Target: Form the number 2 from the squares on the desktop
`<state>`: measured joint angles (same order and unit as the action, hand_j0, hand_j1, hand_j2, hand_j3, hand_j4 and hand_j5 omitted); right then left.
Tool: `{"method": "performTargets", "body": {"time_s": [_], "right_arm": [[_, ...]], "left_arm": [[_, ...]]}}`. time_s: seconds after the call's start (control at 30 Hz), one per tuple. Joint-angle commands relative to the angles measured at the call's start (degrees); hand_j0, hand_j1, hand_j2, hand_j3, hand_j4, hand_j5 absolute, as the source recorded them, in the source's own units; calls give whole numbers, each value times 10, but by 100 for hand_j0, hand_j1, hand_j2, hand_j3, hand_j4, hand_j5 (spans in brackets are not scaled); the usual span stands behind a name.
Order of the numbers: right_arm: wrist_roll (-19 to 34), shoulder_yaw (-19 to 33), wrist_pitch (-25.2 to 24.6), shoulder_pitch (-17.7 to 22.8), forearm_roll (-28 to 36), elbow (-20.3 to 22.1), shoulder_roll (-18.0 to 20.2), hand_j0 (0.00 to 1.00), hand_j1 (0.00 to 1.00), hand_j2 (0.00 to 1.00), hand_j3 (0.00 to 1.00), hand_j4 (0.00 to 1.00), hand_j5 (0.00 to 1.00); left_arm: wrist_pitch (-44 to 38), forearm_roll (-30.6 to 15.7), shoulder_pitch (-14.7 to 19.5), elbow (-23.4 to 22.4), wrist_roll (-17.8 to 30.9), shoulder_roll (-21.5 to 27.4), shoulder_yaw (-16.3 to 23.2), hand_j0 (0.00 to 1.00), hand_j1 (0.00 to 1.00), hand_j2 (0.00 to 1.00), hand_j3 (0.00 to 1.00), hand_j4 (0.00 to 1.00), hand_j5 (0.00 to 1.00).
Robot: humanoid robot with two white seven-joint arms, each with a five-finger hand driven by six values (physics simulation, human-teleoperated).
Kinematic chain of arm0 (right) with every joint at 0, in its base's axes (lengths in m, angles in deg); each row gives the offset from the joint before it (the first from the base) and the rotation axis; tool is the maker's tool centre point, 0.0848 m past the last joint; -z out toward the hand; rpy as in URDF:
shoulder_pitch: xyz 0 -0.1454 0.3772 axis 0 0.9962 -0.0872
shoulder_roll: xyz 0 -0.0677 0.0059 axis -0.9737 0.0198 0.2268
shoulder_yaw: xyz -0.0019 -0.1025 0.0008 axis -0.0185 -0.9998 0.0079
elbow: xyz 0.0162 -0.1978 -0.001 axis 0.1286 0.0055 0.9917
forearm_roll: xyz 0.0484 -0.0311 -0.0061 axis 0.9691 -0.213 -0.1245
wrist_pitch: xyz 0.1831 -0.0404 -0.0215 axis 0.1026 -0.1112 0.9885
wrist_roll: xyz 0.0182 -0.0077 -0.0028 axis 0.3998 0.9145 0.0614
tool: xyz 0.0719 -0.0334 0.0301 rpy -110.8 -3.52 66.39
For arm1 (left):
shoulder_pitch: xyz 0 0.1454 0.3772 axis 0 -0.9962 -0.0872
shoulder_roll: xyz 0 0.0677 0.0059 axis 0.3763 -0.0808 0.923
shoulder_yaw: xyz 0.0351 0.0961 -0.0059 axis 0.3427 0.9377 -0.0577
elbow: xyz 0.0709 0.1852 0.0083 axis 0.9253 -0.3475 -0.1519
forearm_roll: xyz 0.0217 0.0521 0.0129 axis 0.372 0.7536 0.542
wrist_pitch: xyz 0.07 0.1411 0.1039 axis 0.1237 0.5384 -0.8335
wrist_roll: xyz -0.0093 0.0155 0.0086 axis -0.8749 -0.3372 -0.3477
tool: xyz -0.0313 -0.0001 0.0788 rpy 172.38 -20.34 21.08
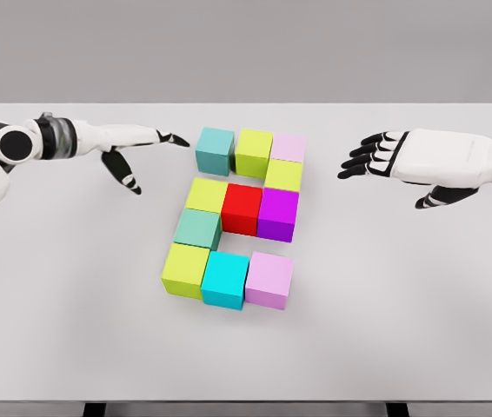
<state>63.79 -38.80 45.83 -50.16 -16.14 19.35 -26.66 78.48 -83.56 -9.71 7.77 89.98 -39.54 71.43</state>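
Evidently, the squares (237, 217) sat between the two hands, already forming a 2. The left hand (133, 143) held extended fingers just beside the teal block (215, 149); the right hand (420, 161) was spread, empty. Blocks appeared rigid, light; grip opposite flat faces.

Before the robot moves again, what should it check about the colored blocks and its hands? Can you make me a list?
1. Top row of three, teal block, lime block, pale pink block: ok.
2. Middle row with red block and purple block: ok.
3. Bottom row ending in lilac block: ok.
4. Blocks make a 2: ok, though slightly uneven.
5. Left hand holds nothing, fingers open: ok.
6. Right hand open, away from blocks: ok.
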Motion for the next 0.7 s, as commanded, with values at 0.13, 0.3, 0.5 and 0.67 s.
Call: {"method": "performTargets", "body": {"time_s": [0.13, 0.3, 0.5, 0.67], "right_arm": [[0, -1, -2, 0, 3, 0, 0, 100, 100, 100, 100, 100, 100], [0, 0, -2, 0, 3, 0, 0, 100, 100, 100, 100, 100, 100], [0, 0, -2, 0, 3, 1, 0, 100, 100, 100, 100, 100, 100], [0, 0, -2, 0, 3, 1, 0, 100, 100, 100, 100, 100, 100]], "left_arm": [[-27, -5, 0, -1, 0, -10, 0, 100, 100, 100, 100, 100, 100], [-26, -1, 1, 5, 0, -10, 0, 100, 100, 100, 100, 100, 100], [-26, 7, 1, 13, 0, -14, 0, 100, 100, 100, 100, 100, 100], [-26, 8, 0, 27, 0, -17, 0, 100, 100, 100, 100, 100, 100]]}}
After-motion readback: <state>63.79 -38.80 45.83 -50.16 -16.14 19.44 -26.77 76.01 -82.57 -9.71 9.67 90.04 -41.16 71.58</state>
